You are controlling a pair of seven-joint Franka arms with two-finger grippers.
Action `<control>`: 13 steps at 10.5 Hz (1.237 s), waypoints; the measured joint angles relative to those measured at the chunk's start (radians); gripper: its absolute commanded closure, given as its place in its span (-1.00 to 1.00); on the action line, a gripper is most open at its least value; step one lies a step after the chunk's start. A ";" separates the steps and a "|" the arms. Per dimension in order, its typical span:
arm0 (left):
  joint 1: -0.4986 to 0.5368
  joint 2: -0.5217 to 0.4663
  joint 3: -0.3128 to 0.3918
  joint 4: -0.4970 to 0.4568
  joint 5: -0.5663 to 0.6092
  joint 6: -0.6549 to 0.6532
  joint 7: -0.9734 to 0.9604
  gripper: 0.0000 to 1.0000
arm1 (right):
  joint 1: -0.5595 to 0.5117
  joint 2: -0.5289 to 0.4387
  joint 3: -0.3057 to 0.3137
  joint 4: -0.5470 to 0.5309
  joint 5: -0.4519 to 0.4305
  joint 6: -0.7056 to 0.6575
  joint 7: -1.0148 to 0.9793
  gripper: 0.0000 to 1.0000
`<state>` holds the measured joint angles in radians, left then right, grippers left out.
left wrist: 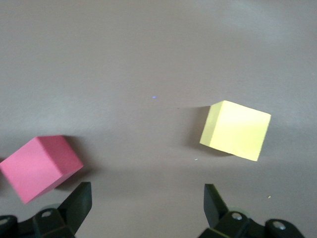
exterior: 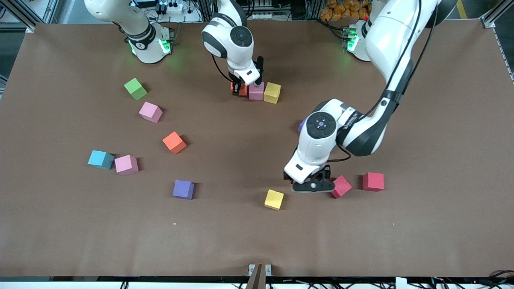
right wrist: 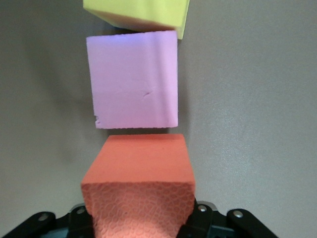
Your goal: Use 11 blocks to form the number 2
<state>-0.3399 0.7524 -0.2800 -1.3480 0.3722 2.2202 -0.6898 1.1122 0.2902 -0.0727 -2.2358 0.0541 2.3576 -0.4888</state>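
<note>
While the row of the number 2 is only begun, three cubes are seen in the upper middle of the front frame: an orange block [exterior: 243, 90], a pink block [exterior: 256, 91] and a yellow block [exterior: 272, 92], side by side. The right claw [exterior: 240, 88] is clamped on the orange one. The left claw [exterior: 312, 185] hangs over the bench [exterior: 257, 241] at lower right of centre, a loose yellow cube [exterior: 274, 199] and a red cube [exterior: 341, 186] flanking it. Other blocks lie scattered at the frame's left.

In the left wrist frame, the fingers [left wrist: 79, 202] are spread wide and empty; yellow and pink-red cubes sit either side.

In the right wrist frame, the orange block is gripped, a narrow gap left to the pink one, and the yellow cube sits slightly skewed.

Risk judged: a release with that gap leaves the row untouching; a push could shunt the neighbours askew.
</note>
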 measured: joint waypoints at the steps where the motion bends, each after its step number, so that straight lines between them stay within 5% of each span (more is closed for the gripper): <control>1: -0.007 0.036 0.000 0.045 0.000 0.000 0.052 -1.00 | 0.001 0.007 0.000 0.000 0.000 0.008 0.000 0.18; 5: -0.031 0.179 0.000 0.220 0.000 0.015 0.123 -1.00 | 0.008 0.024 0.000 0.004 0.000 0.025 0.001 0.18; 13: -0.047 0.305 0.001 0.278 0.000 0.219 0.123 -1.00 | 0.018 0.073 0.000 0.027 -0.001 0.044 0.004 0.18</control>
<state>-0.3866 1.0570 -0.2792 -1.0703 0.3722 2.4395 -0.5672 1.1301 0.3631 -0.0728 -2.2093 0.0533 2.4011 -0.4852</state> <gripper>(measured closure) 0.000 0.405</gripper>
